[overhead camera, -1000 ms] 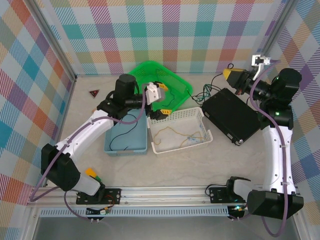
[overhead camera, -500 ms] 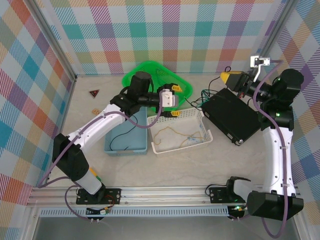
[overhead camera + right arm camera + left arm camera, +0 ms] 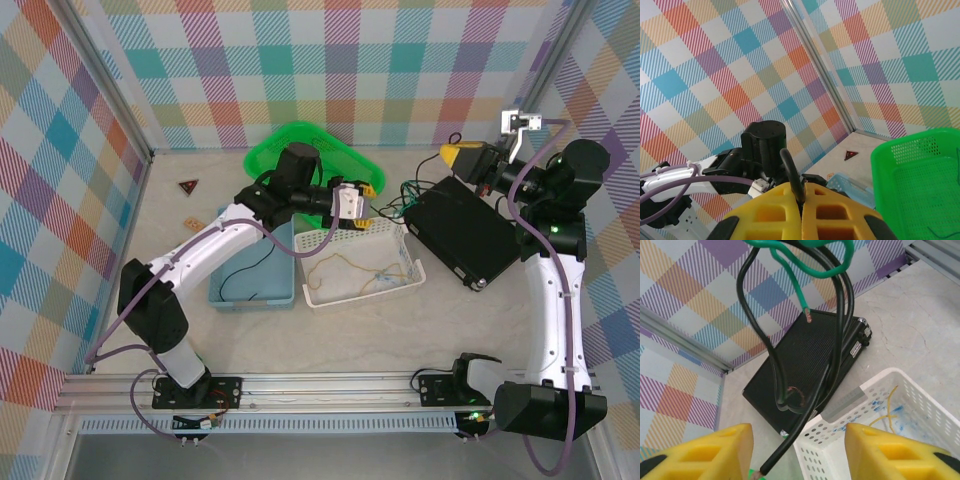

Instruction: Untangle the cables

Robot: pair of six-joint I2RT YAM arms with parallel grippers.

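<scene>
Tabletop, seen from above: a green basket (image 3: 335, 150) stands against the back wall. A blue tray (image 3: 255, 297) and a white basket (image 3: 362, 292) sit side by side in front of it, and a black box (image 3: 460, 235) lies at an angle to their right. A small red triangle (image 3: 188, 186) rests at the left. The left arm reaches across the tray and hides part of the green basket. The table (image 3: 350, 340) is pale and marble-like, and pastel plaid walls (image 3: 300, 60) enclose it.

The cables (image 3: 405, 200), black and dark green, stretch left to right above the gap between the white basket and the black box. At upper right, the right gripper (image 3: 447, 153) is clamped tight on them. A black loop rises from its closed yellow pads in the right wrist view (image 3: 802, 195).

In the left wrist view the strands (image 3: 842, 315) hang from the top edge toward lower left. One black end passes between the pads of the left gripper (image 3: 797, 450), whose jaws stand apart without touching it. A tan-yellow strand (image 3: 350, 262) lies in the white basket, and a black strand (image 3: 245, 265) lies in the tray.
</scene>
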